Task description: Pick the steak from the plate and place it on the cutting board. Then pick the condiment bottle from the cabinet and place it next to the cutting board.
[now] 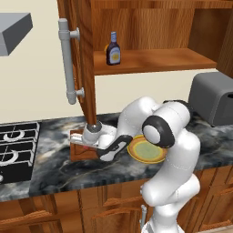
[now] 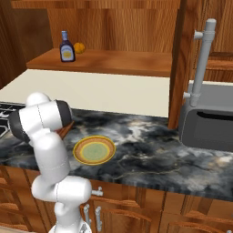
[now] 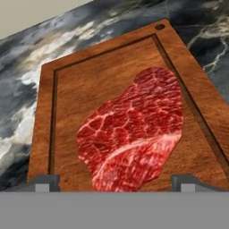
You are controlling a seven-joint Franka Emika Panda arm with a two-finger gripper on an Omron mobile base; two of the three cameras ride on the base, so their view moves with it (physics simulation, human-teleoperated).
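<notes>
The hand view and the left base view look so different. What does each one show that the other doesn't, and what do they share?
Only the hand view: the steak lying flat on the cutting board, inside its groove, with the jaws spread to either side. Only the left base view: the bare plate, the bottle on the cabinet shelf, the toaster and the stove. Both: the cutting board and the dark marbled counter.

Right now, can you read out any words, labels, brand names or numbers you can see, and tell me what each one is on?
No readable text anywhere.
condiment bottle: its yellow oval label is too small and blurred to read.
steak, cutting board, plate: no markings.
</notes>
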